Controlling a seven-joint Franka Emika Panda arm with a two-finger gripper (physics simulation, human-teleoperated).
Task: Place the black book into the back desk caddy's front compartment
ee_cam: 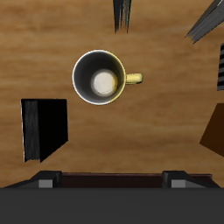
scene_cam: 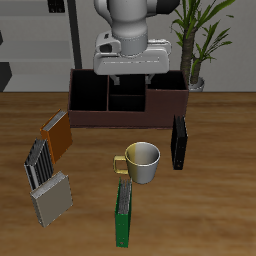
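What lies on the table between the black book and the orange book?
The mug stands between the black book and the orange book; the exterior view shows it.

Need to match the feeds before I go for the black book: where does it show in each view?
Exterior view: the black book stands on the table in front of the back desk caddy, beside the mug.
Wrist view: the black book lies beside the mug, near the caddy's edge.
Shared landmark: the mug.
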